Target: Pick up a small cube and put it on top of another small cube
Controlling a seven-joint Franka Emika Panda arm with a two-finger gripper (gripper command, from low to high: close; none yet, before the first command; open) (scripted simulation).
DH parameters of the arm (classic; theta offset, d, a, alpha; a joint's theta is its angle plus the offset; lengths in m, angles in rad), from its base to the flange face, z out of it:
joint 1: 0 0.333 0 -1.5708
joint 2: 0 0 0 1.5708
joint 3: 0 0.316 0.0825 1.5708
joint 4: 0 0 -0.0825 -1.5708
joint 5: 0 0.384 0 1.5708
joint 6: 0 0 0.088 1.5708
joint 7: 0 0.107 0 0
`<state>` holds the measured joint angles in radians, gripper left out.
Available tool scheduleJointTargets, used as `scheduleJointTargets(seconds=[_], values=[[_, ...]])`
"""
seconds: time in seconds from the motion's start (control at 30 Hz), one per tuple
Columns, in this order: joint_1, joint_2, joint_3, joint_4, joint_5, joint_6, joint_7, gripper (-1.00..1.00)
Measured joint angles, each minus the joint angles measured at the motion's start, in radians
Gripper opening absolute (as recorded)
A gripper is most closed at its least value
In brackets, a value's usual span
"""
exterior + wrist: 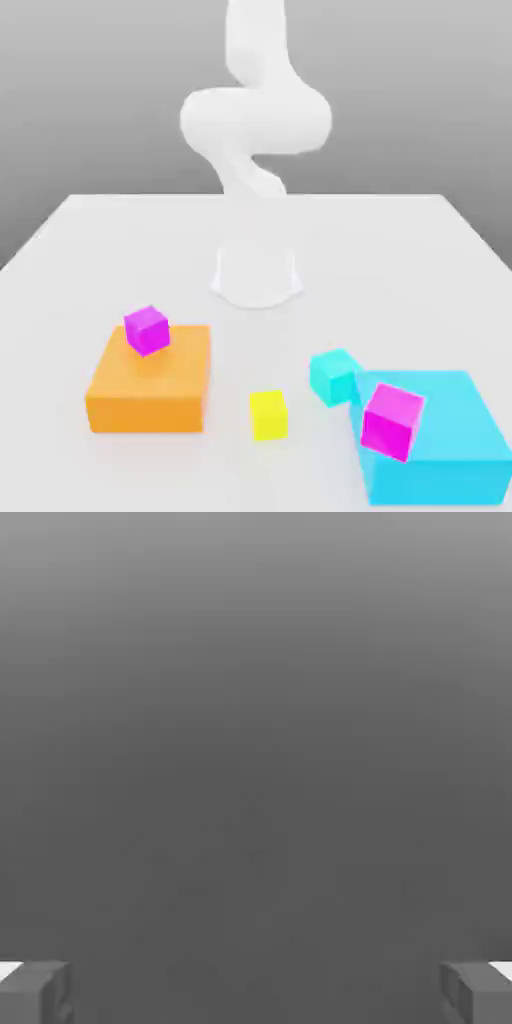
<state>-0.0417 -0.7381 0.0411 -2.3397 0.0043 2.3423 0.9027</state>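
The small cube [268, 414] is plain bright yellow and rests on the white table [400, 260] near the front, between the orange and cyan blocks. A small cyan cube [333, 376] sits just to its right in the exterior view, touching the big cyan block's corner. My gripper [256, 992] is open: in the hand view its two grey fingertips [35, 992] stand far apart with nothing between them, facing a plain grey backdrop. The white arm [255, 120] rises from its base [256, 272] at the table's middle and curls upward, well away from the cubes.
A large orange block [150, 395] on the exterior view's left carries a magenta cube [147, 329]. A large cyan block [450, 445] at the front right carries another magenta cube [392, 421], tilted.
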Motion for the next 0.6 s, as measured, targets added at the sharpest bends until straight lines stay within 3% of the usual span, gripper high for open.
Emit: scheduleJointTargets(seconds=[0.6], values=[[-0.249,0.446,0.268,-0.287,-0.027,0.306,0.784,0.0]])
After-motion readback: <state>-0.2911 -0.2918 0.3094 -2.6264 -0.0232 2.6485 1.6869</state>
